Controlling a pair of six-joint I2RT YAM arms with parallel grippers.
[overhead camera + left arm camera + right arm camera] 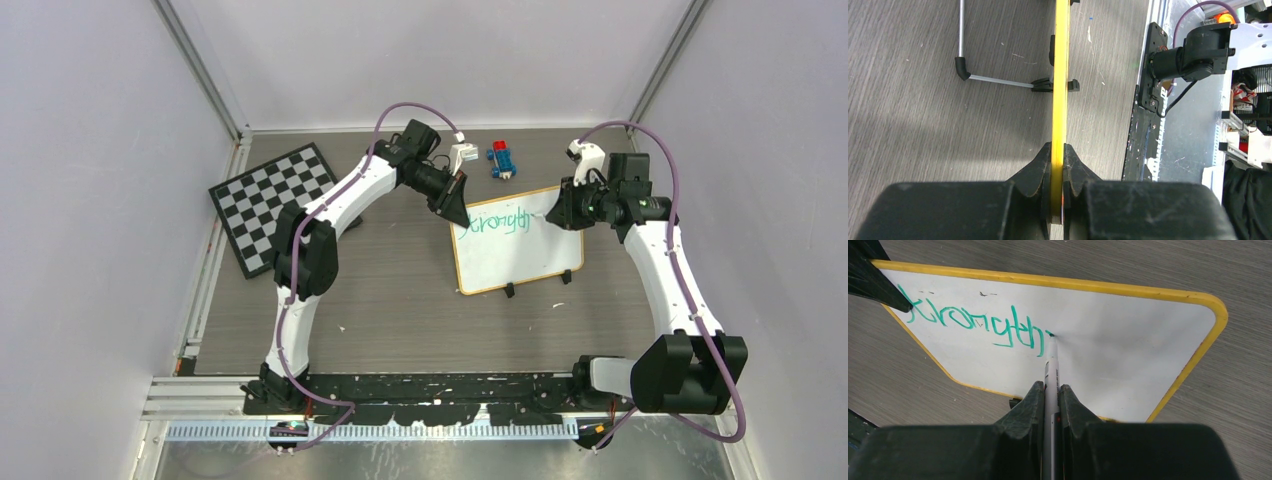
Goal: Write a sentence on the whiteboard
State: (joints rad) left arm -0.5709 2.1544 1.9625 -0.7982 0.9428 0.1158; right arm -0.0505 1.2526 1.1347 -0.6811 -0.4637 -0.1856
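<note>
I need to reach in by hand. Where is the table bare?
Bare: the table strip between the whiteboard and the arm bases. Crowded: the far side, where the blue toy, the left gripper and the right gripper cluster by the whiteboard.

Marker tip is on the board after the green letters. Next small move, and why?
Probably draw the marker a short stroke rightward, tip kept down. The right pincer grips it with its tip touching the whiteboard just past the last green letter of the sentence, bare white lies to the right, and the left pincer clamps the frame edge.
</note>
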